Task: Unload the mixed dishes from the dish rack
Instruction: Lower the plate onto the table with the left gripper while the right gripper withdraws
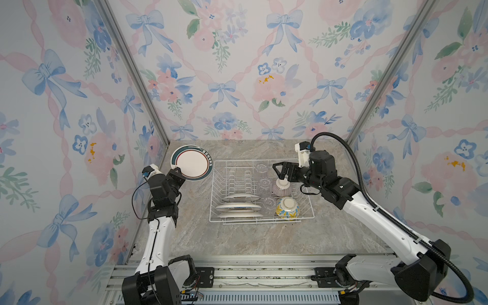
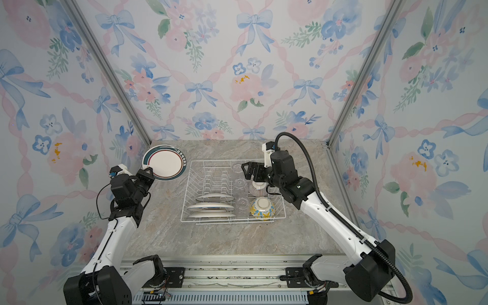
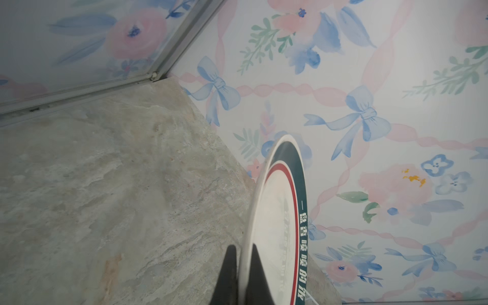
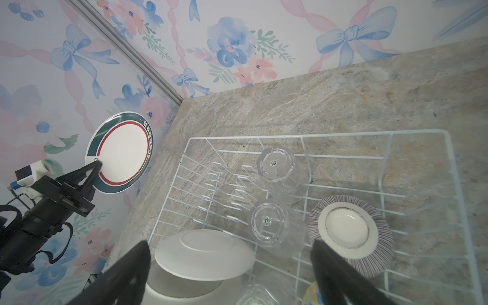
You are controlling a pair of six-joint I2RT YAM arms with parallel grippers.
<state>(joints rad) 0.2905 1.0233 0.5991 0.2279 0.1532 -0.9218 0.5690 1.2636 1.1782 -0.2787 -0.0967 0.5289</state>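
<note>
Risk points while the dish rack is being unloaded

(a) The left gripper is pinching the green-and-red rimmed plate with its jaws closed on a narrow bite of rim. The plate is hanging tilted over the far left corner of the desk, outside the rack and close to the wall. With so little rim in the grip, the plate is liable to pivot or slide out, and a loose swing is risking a knock against the wall. Whether its lower edge is touching the desk cannot be told.

(b) The right gripper is hovering over the rack with jaws spread wide and holding nothing. In the right wrist view the middle glass is lying between its two fingers, with the upturned purple-striped bowl just beside one of them. A descent from here is risking a finger tipping the glass or snagging a rack wire.

Also sitting in the rack are white plates on edge, the far glass, the near glass and the yellow-blue bowl.

Pose: the left arm is reaching forward and outward, gripping the plate edge-on. The right arm is stretching diagonally inward over the rack's right side, with its wrist pitching downward
</note>
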